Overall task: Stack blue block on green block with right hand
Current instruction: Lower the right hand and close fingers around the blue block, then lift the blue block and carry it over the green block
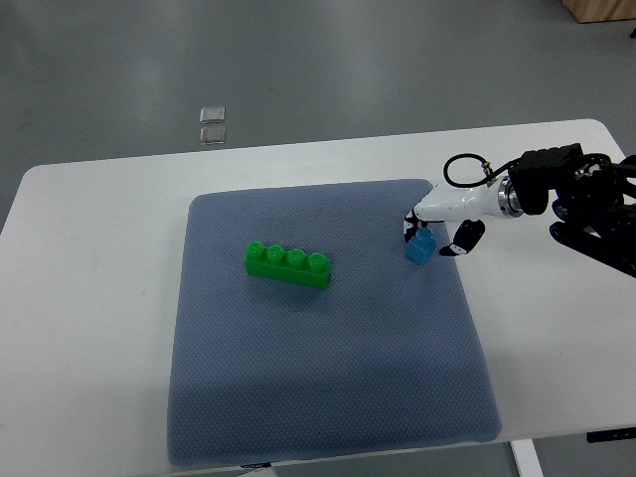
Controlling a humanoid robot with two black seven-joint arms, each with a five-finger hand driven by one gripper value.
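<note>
Right hand (434, 231): white with black fingertips, reaching in from the right edge, fingers partly open around the small translucent blue plastic block (421, 247).
Blue block: on the mat between the open fingertips, just under the hand, over the right part of the mat, near its right edge.
Green block (288, 263): long green plastic brick with four studs, well to the hand's left, lying on the mat, apart from the blue one.
Mat (328, 388): blue-grey textured pad on a white table (89, 328); wide bare stretch below the hand.
Count: one blue block, one green block, one hand.
</note>
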